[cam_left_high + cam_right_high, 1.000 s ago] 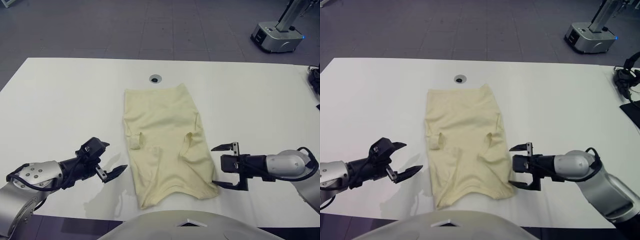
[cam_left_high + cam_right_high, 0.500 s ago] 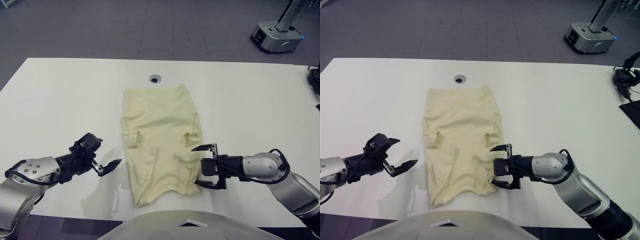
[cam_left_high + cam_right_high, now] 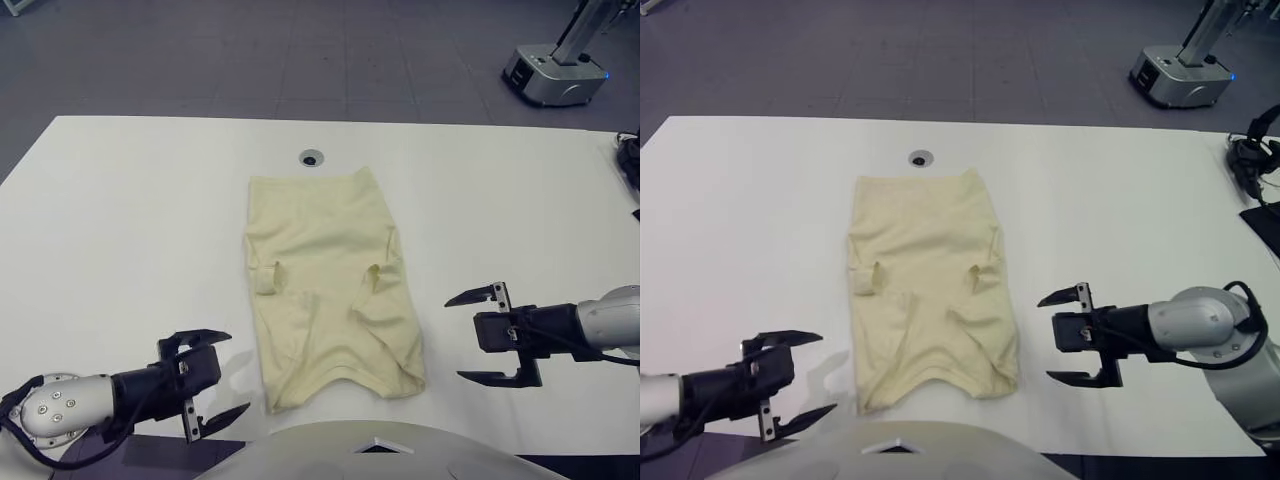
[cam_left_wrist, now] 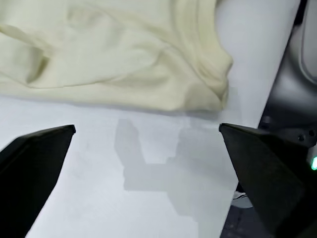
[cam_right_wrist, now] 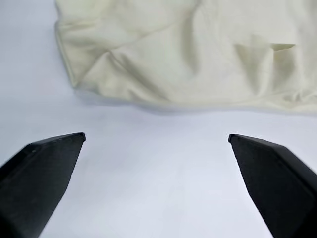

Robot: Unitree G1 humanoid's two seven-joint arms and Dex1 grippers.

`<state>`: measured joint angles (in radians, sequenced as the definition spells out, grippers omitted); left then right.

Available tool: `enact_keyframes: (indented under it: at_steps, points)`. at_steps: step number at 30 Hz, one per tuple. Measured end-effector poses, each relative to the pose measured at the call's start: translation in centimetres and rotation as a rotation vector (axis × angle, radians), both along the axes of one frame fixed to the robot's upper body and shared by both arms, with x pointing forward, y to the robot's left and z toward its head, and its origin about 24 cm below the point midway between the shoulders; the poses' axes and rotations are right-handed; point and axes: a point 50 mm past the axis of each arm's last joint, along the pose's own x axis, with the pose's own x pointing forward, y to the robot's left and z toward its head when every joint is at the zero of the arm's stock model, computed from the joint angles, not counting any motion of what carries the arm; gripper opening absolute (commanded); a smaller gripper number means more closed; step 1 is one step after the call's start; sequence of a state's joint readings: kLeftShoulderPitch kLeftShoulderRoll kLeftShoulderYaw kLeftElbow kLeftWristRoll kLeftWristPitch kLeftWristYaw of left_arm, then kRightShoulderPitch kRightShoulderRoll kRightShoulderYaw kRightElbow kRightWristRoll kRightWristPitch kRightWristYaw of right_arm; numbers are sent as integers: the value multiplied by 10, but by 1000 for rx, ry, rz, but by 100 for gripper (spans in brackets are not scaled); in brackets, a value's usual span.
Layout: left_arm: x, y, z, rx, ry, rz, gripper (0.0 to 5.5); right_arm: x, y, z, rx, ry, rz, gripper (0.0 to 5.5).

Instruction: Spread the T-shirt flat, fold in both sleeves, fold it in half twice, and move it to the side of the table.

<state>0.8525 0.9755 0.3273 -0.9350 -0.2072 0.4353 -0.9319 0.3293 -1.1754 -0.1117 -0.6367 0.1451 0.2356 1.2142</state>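
One white table [image 3: 120,200] carries everything, and on it we count one pale yellow T-shirt [image 3: 325,280]. It lies in the middle of the table, folded to a broad rectangle. Its long axis runs from near the far edge straight back to the near edge. Both sleeves appear turned in over the body, so we judge the first half-fold to be the step in hand.

Two grippers flank the shirt's near end, and neither holds anything. The left gripper [image 3: 238,372] sits at the near edge just beside the near left corner of the cloth, its fingers spread wide. The right gripper [image 3: 453,338] sits off the shirt's right side near the near right corner, its fingers parted as well. Each faces inward, so the shirt lies between them, the left a shade closer.

One small round cable port [image 3: 311,158] sits just beyond the shirt's far end, apart from the cloth.
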Motion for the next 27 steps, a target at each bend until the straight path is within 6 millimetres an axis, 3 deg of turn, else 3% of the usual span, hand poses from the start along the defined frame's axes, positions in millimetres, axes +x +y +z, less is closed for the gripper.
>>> enact_keyframes:
  at_steps: [7, 11, 17, 27]
  points:
    - [-18, -12, -26, 46, -35, -142, 540, -20, 2, -27, 4, 19, 42, 539]
    - [-28, -26, -38, 21, -79, -212, 477, -27, 3, -36, 14, 24, 23, 540]
    - [-21, -43, -46, 21, -261, -239, 379, -28, 3, -42, 16, 11, 9, 540]
    - [-23, -44, -49, 91, -295, -283, 188, -30, 9, -46, 44, -43, 18, 540]
